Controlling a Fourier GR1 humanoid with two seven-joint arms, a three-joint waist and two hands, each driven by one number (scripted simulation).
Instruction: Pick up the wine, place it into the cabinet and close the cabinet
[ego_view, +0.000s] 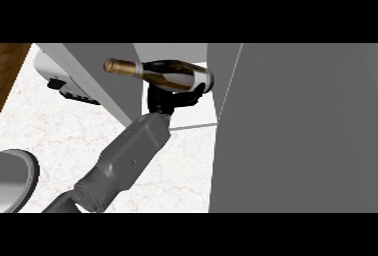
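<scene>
One hand (168, 101) shows in the head view, at the end of a grey forearm (122, 162) that rises from the lower edge toward the cabinet (103, 75). Which arm it is cannot be told from this view alone; it comes in left of centre. Its black fingers are curled up round the wine bottle (164, 74), pinching the dark body from below. The bottle lies nearly on its side just above the hand, its gold-foiled neck pointing away to the hand's left and its base to the right. It is held in front of the cabinet's open mouth, between a grey panel to the hand's left and the big grey door (295, 130) to its right. Below the hand spreads the white marbled desk (52, 130). Well off to the left of the forearm sits a round grey plate (15, 180), and further up a white appliance (63, 80) stands beside the cabinet.
</scene>
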